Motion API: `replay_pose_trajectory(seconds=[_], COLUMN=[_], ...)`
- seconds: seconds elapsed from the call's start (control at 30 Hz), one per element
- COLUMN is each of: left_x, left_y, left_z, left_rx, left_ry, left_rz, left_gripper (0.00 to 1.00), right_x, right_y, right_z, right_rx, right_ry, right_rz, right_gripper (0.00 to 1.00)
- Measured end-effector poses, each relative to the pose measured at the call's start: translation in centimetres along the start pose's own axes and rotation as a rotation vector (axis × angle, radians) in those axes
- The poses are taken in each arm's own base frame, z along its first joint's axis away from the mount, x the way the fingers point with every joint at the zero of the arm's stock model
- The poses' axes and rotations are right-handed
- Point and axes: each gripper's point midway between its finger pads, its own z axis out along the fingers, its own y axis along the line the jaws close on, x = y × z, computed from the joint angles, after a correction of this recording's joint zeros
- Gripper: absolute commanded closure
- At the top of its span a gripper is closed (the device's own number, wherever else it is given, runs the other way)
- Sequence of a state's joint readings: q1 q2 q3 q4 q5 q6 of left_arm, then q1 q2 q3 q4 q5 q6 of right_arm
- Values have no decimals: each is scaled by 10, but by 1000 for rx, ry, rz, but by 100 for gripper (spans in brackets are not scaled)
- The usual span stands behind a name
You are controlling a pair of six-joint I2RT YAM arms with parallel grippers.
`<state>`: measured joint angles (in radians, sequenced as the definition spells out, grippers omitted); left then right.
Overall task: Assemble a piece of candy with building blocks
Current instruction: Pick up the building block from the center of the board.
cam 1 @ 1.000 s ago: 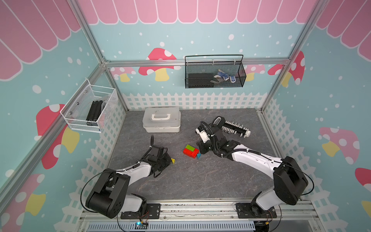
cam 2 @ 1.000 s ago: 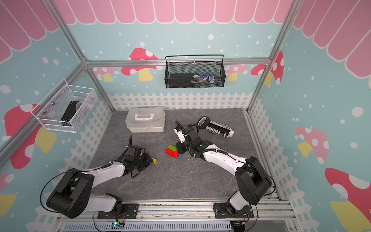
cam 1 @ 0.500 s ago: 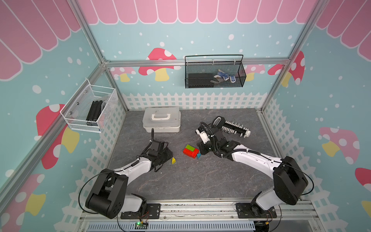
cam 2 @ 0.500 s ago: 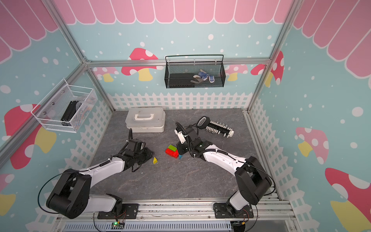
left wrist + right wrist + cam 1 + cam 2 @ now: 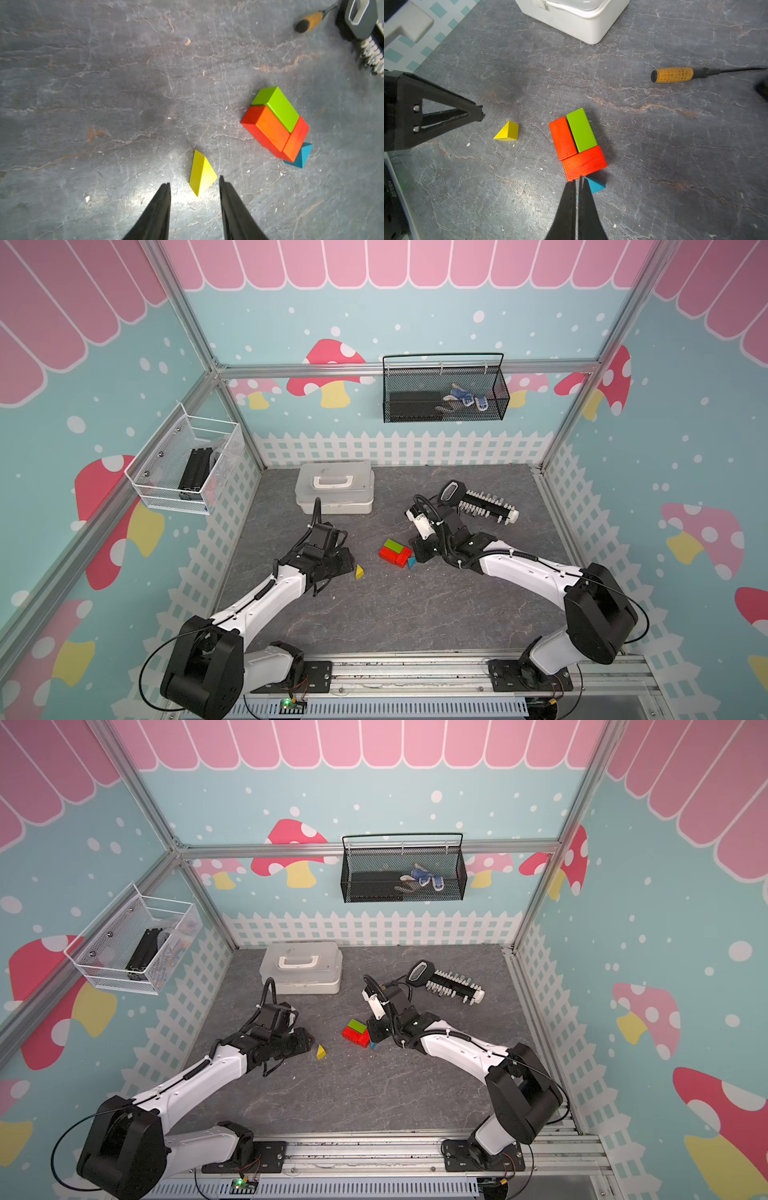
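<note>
Candy [image 5: 583, 162] incomplete; blue triangle [image 5: 596, 185] half-hidden behind right gripper [image 5: 577, 180]

Just ahead of the matt black plastic left fingers [image 5: 158, 212], the yellow triangle [image 5: 202, 174] looks smooth, slightly glossy, like painted wood. Further beyond, the red bars [image 5: 270, 133] and green bar [image 5: 278, 108] shine equally. The table [image 5: 104, 83] is rough, matt, stone-like.
</note>
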<state>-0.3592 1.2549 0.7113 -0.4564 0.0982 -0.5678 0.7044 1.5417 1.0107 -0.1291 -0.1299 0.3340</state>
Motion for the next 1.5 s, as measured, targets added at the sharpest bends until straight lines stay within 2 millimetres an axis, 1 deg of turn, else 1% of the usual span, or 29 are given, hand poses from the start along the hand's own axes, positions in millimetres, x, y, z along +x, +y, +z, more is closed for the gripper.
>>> replay_pose_trajectory(seconds=[0.2, 0.33, 0.5, 0.67, 0.8, 0.93, 1.17, 1.5], left_x=[7, 15, 20, 20, 19, 20, 28, 25], left_y=[-20, -27, -21, -16, -16, -17, -12, -10], left_z=[12, 20, 23, 22, 22, 28, 39, 40], left_rx=[4, -4, -59, -92, -99, -109, -138, -159], left_ry=[80, 124, 158, 161, 159, 176, 217, 203], left_rz=[69, 94, 102, 103, 105, 109, 114, 118], left_gripper=[58, 58, 58, 57, 58, 59, 64, 69], right_x=[8, 12, 17, 17, 17, 17, 17, 17], right_y=[-4, -5, -6, -6, -6, -6, -6, -5], right_z=[2, 2, 1, 0, 0, 0, 0, 0], right_rx=[8, 13, 15, 14, 14, 14, 13, 7], right_ry=[17, 27, 34, 32, 33, 32, 32, 33], right_rz=[6, 7, 8, 8, 8, 8, 8, 9], right_gripper=[100, 100, 100, 100, 100, 100, 100, 100])
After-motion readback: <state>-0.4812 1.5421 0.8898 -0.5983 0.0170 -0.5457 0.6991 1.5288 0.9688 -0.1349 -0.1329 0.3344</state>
